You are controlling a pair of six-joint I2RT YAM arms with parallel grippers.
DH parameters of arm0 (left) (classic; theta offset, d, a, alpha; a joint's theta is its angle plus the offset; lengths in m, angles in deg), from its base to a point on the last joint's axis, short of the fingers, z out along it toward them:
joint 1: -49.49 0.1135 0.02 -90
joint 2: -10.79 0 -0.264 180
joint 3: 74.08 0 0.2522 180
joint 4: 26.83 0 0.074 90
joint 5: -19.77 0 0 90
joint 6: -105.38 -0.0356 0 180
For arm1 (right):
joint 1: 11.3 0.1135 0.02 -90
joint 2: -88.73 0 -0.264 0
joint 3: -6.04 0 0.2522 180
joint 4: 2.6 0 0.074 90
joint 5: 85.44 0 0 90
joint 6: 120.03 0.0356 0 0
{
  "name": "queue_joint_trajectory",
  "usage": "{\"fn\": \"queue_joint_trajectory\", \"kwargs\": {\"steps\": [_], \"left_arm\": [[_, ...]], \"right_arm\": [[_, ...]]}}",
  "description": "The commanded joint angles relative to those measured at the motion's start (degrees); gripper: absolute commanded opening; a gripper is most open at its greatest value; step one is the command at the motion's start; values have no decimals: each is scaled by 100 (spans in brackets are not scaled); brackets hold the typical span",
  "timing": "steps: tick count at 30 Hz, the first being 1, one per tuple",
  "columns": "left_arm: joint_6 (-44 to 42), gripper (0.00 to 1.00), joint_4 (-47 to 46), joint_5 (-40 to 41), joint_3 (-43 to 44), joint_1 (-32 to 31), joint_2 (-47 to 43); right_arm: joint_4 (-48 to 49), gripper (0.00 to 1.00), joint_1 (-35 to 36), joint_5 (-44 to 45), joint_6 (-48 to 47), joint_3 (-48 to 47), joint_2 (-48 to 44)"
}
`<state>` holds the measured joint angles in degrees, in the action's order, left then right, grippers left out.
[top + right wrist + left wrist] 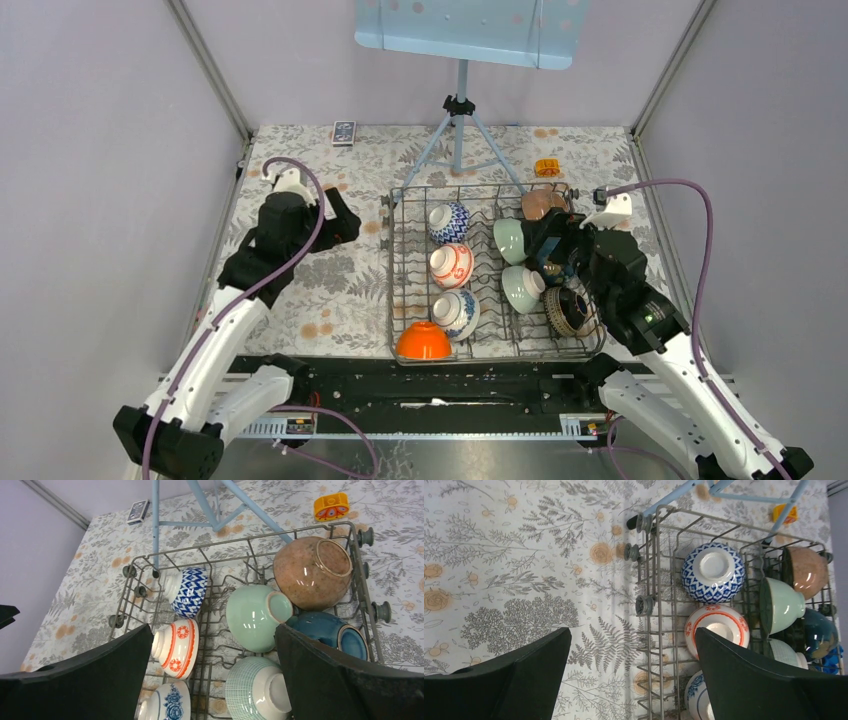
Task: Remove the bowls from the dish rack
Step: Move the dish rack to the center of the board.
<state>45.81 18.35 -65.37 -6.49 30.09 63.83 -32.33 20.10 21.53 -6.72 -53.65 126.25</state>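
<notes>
Bowls (451,265) sit in the dish rack (392,285), left gripper (632,641) wide and empty at its nine o'clock, right gripper (214,630) wide and empty over three o'clock.

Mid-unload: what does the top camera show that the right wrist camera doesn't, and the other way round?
Top only: the orange bowl at the near edge of the dish rack, and a dark ribbed bowl. Clearer in right wrist: the dark blue bowl, partly covered by the right arm from above. Both: the dish rack, zigzag blue bowl, red-and-white bowl.

Left gripper (633,645), right gripper (214,640): both agape
</notes>
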Motion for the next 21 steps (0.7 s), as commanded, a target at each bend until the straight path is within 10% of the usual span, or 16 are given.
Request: {"fn": "queue_joint_trajectory", "kwargs": {"steps": [1, 15, 21], "left_arm": [[52, 99, -438, -11, -100, 16, -426], [732, 99, -971, -165, -325, 15, -937], [669, 99, -1050, -1161, -393, 15, -769]], "right_arm": [[416, 100, 30, -498, -61, -78, -162], [-424, 100, 28, 338, -334, -448, 318], [67, 100, 32, -750, -320, -326, 147]]}}
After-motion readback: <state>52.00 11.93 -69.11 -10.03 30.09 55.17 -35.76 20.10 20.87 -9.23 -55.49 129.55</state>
